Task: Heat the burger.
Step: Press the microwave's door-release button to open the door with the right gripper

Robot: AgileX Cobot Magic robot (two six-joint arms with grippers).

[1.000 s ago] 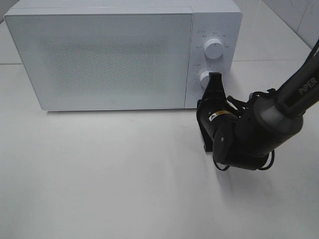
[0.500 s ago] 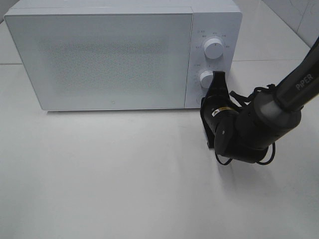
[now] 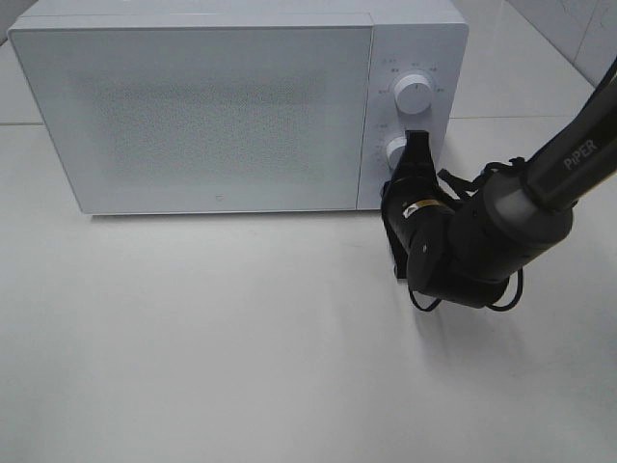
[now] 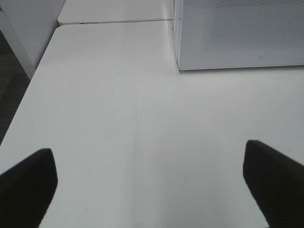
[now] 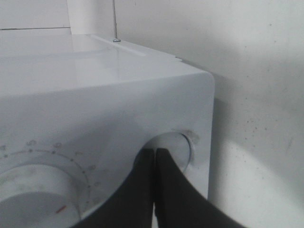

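The black right gripper [image 3: 416,145] has its two fingers pressed together with nothing between them. Its tips are at the control panel of the boxy white microwave oven [image 3: 222,116], just beside the lower round white dial [image 3: 394,150]. The oven's speckled door is closed and the burger shows in no view, so its place relative to either gripper cannot be told. The black left gripper [image 4: 152,185] hangs spread wide over the white table [image 4: 118,118].

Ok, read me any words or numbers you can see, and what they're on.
"PIPER": on the right arm.
Markings around the upper dial of the microwave: too small to read.
Yellow sticker on that arm's wrist: too small to read.
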